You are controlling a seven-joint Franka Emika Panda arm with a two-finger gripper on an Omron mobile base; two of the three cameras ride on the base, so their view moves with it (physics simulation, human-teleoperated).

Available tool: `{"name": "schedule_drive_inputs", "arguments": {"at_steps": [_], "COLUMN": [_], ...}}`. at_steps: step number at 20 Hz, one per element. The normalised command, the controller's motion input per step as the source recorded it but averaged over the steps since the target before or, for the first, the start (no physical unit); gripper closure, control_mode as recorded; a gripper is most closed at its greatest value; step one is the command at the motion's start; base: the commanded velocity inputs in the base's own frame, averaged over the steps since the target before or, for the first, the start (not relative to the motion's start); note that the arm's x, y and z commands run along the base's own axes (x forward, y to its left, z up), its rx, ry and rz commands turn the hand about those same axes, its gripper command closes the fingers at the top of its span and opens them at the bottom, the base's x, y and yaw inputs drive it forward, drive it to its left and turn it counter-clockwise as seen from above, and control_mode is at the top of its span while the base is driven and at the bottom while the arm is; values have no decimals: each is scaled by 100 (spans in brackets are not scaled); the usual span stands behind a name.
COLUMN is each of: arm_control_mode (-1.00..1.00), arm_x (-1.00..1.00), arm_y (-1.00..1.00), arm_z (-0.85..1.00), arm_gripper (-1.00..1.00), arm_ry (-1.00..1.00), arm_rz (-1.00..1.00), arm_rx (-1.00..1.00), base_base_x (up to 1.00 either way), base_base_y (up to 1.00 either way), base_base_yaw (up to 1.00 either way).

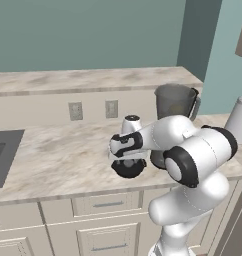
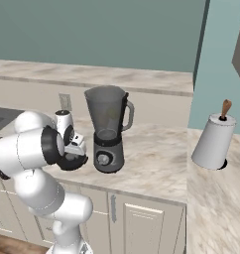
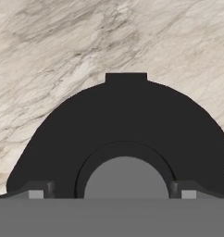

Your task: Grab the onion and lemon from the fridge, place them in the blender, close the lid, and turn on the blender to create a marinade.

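The claw (image 3: 109,194) hung wide open over the lid (image 3: 125,139), which lay on the worktop (image 1: 68,155) left of the blender (image 2: 108,129). A good pick would centre both tips astride the grey knob (image 3: 126,178) before squeezing.

Teal wall (image 1: 88,30), marble counter (image 1: 58,160), cream cabinets (image 1: 108,235), wall outlets (image 1: 75,110)

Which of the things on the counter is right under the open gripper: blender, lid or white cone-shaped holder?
The lid: the black disc lying flat beside the blender, under the gripper.
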Motion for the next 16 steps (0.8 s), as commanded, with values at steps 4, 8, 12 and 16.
{"name": "schedule_drive_inputs", "arguments": {"at_steps": [4,8,12,16], "arm_control_mode": [-100,-100,-100,-100], "arm_x": [-4,-29,-18,0], "arm_y": [0,0,-4,0], "arm_z": [-18,-44,-42,0], "arm_gripper": [-100,100,100,100], "arm_ry": [0,0,0,0], "arm_rz": [0,0,0,0], "arm_rx": [0,0,0,0], "base_base_x": [0,0,0,0], "base_base_y": [0,0,0,0], "base_base_yaw": [0,0,0,0]}}
